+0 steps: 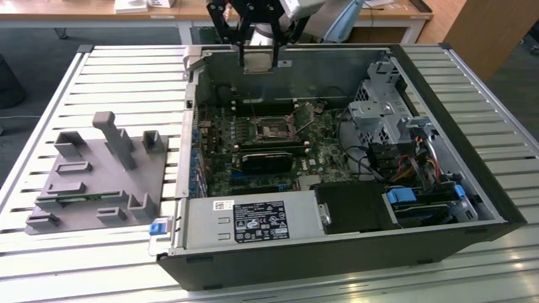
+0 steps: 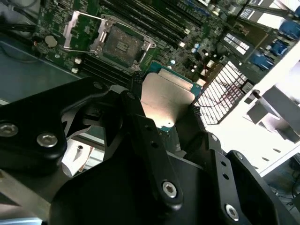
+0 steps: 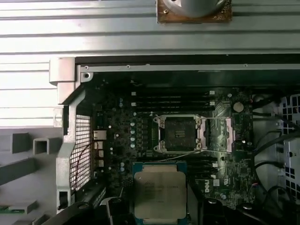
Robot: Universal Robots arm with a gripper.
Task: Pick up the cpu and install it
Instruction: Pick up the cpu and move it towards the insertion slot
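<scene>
Exterior view: slatted table [image 1: 126,76] carries open computer case [image 1: 471,208], motherboard [image 1: 269,151] inside. Black gripper [image 1: 259,55] hangs over case's far wall in that view, clamped on cpu [image 1: 257,62] edges. Held cpu is in air, apart from open socket [image 1: 274,131].

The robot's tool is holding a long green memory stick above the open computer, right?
Not quite. The tool holds the cpu, a flat silvery square chip, not a long green memory stick. The second wrist view shows it pinched there. It is above the open computer, just as you said.
</scene>
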